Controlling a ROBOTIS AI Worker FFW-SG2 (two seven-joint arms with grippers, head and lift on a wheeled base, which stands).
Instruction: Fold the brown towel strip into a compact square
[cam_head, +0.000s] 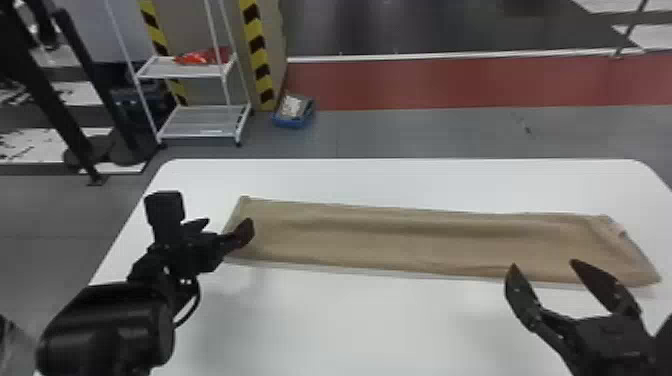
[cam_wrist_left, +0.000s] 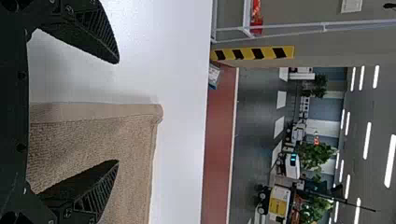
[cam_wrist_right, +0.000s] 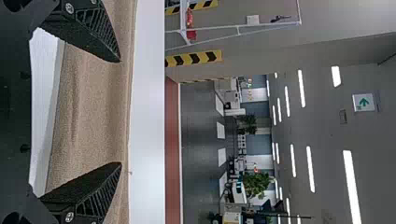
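The brown towel strip (cam_head: 400, 240) lies flat and long across the white table, its left end beside my left gripper (cam_head: 223, 230). In the left wrist view, my left gripper (cam_wrist_left: 117, 112) is open around the edge region of the towel (cam_wrist_left: 93, 140), one finger over bare table and the other over the cloth. My right gripper (cam_head: 542, 265) stands open at the strip's near edge, toward its right end. The right wrist view has my right gripper (cam_wrist_right: 120, 112) with fingers wide apart and the towel (cam_wrist_right: 88, 116) beyond them, nothing held.
The white table (cam_head: 350, 320) extends in front of and behind the towel. Beyond its far edge, a white wire shelf (cam_head: 200, 120) and a blue box (cam_head: 293, 111) stand on the floor. A black stand (cam_head: 75, 115) is at the far left.
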